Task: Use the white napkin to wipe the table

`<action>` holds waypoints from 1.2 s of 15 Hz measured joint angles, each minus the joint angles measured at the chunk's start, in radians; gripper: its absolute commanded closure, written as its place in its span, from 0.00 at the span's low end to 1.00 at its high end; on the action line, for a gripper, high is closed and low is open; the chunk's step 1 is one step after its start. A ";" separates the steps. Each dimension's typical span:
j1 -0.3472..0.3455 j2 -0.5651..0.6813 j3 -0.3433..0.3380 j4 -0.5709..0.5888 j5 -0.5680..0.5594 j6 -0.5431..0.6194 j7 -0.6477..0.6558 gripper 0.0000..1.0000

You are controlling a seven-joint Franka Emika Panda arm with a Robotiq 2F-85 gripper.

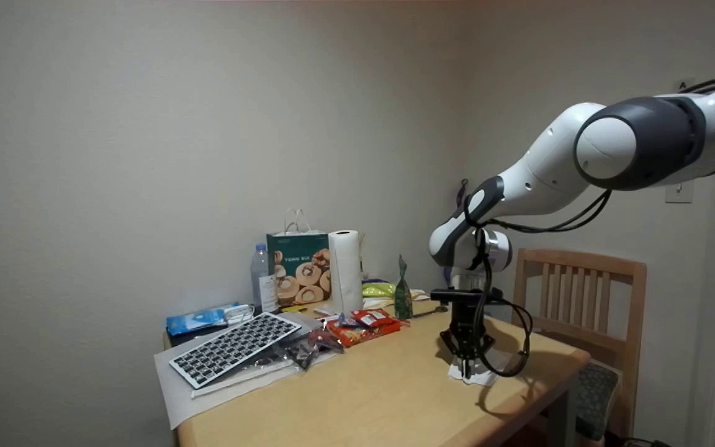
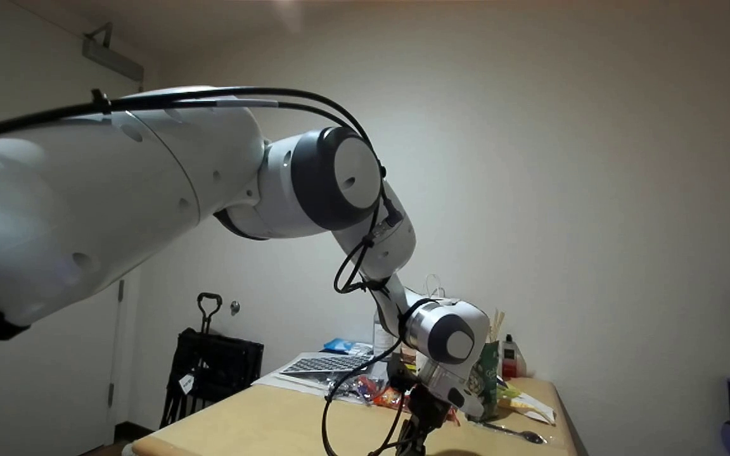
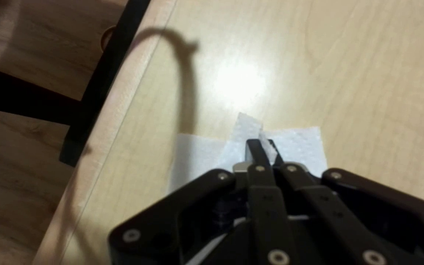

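Observation:
The white napkin [image 3: 296, 143] lies creased and partly spread on the light tan wooden table [image 3: 363, 92] in the wrist view. My gripper [image 3: 264, 149] points down at it, its two black fingers nearly together with a fold of the napkin pinched between them. Part of the napkin is hidden under the gripper. In an exterior view, the napkin [image 1: 480, 377] shows under the gripper [image 1: 466, 371], at the table's [image 1: 364, 397] right part near its edge. In an exterior view, the gripper [image 2: 412, 443] is cut off at the bottom and the napkin is out of view.
A keyboard [image 1: 236, 349], red snack packets [image 1: 364, 328], a paper towel roll [image 1: 346, 273], a bottle [image 1: 262, 279] and a green bag [image 1: 300, 267] stand at the table's back. A spoon [image 2: 520, 434] lies nearby. A wooden chair [image 1: 581, 298] stands beyond the table's edge.

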 measured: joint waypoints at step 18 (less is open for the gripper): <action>0.123 0.094 0.054 0.137 0.001 -0.236 -0.117 1.00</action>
